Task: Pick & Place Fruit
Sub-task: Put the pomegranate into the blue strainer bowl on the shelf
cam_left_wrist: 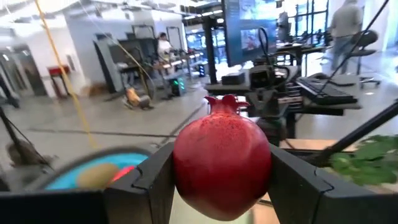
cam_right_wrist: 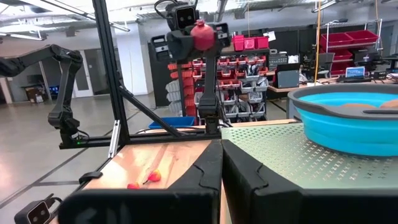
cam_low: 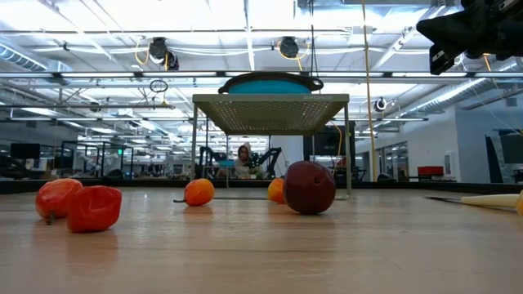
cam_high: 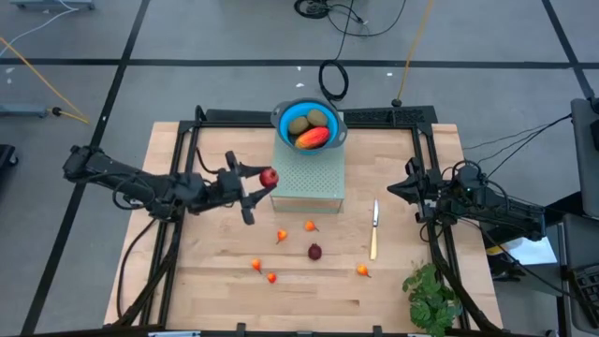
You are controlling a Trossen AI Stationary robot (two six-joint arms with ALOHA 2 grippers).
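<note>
Left gripper (cam_high: pixel 263 184), left of frame centre, clamps a dark-red ball (cam_high: pixel 269 177) raised toward the blue bowl (cam_high: pixel 284 117); right gripper (cam_high: pixel 409 186) waits closed, empty.

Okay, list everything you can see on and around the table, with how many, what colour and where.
bowl: one, blue, on the raised mesh stand at the table's far middle.
mango: one, red-orange, in the bowl.
kiwis: two, brown-green, in the bowl.
mesh stand: one, pale green.
dark-red ball: one, on the table's middle.
small orange-red fruits: five, scattered across the table's near half.
knife: one, pale handle, right of centre.
leafy bunch: one, green, near right corner.
left claw: holds a second dark-red ball beside the stand.
right claw: shut, at the right edge.
</note>
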